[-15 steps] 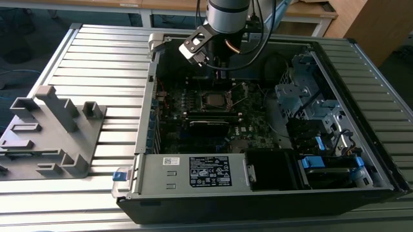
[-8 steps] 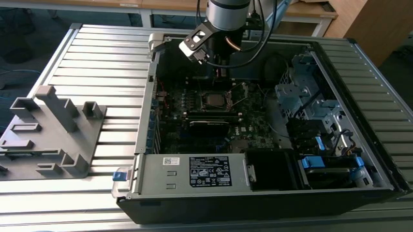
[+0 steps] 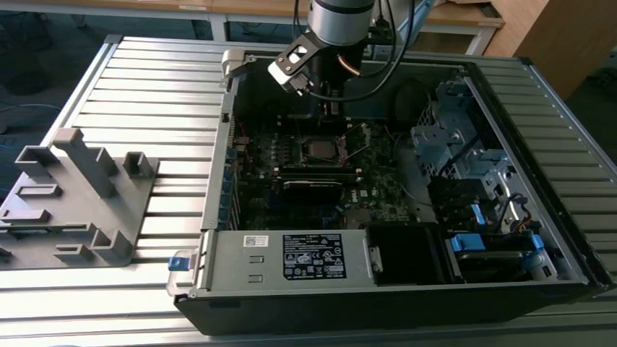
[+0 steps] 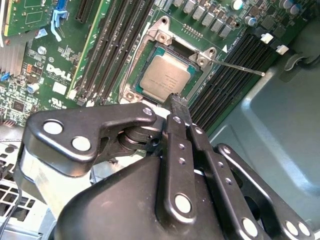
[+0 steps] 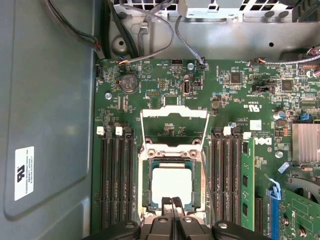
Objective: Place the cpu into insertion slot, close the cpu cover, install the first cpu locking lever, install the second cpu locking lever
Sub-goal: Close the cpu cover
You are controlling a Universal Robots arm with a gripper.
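The cpu [image 5: 172, 184] lies flat in the insertion slot [image 5: 148, 186] on the green motherboard; both show again in the second wrist view, cpu [image 4: 166, 77] and slot [image 4: 134, 80]. The cpu cover [image 5: 175, 111] is swung open, away from the socket, so the chip is bare. A thin locking lever [image 4: 240, 67] sticks out sideways from the socket's corner. My gripper [image 5: 172, 203] is shut with nothing between its fingers [image 4: 178, 102], its tips just above the chip's near edge. In the exterior view the gripper [image 3: 333, 110] hangs inside the open case, just behind the socket [image 3: 323, 149].
Long black memory slots [image 5: 116, 180] flank the socket on both sides. Cables [image 5: 160, 30] run along the case wall behind the board. A labelled grey power-supply box [image 3: 289, 256] fills the case's front. Drive cages [image 3: 463, 144] stand at the exterior view's right, a grey fixture [image 3: 77, 195] at its left.
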